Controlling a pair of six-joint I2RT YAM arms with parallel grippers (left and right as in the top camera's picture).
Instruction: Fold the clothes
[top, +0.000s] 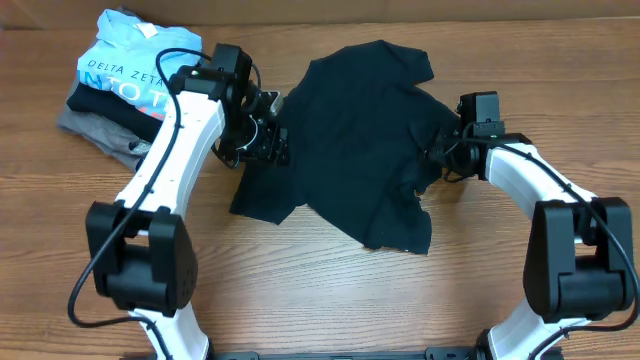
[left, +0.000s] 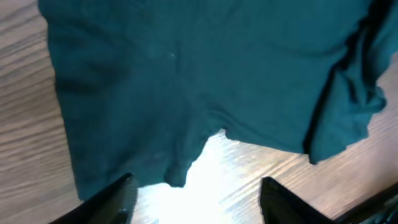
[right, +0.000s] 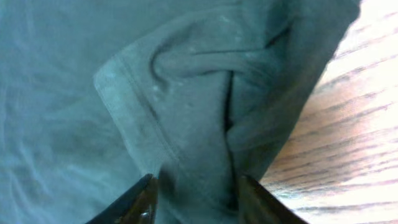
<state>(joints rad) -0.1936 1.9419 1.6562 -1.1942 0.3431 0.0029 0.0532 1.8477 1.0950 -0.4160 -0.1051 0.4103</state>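
The dark navy-black T-shirt (top: 350, 140) lies crumpled and unfolded across the middle of the wooden table. My left gripper (top: 265, 140) is at its left edge. In the left wrist view the fingers (left: 196, 186) are wide open over bare wood, and the shirt's hem (left: 186, 93) lies just beyond the tips. My right gripper (top: 440, 150) is at the shirt's right edge. In the right wrist view its fingers (right: 196, 186) are closing on a bunched fold of the shirt with a stitched hem (right: 186, 112).
A pile of clothes sits at the back left: a light blue "DELTA ZETA" shirt (top: 125, 65) on top of a grey folded garment (top: 95, 125). Bare wood shows along the front of the table (top: 330, 290) and to the right of the shirt (right: 348, 124).
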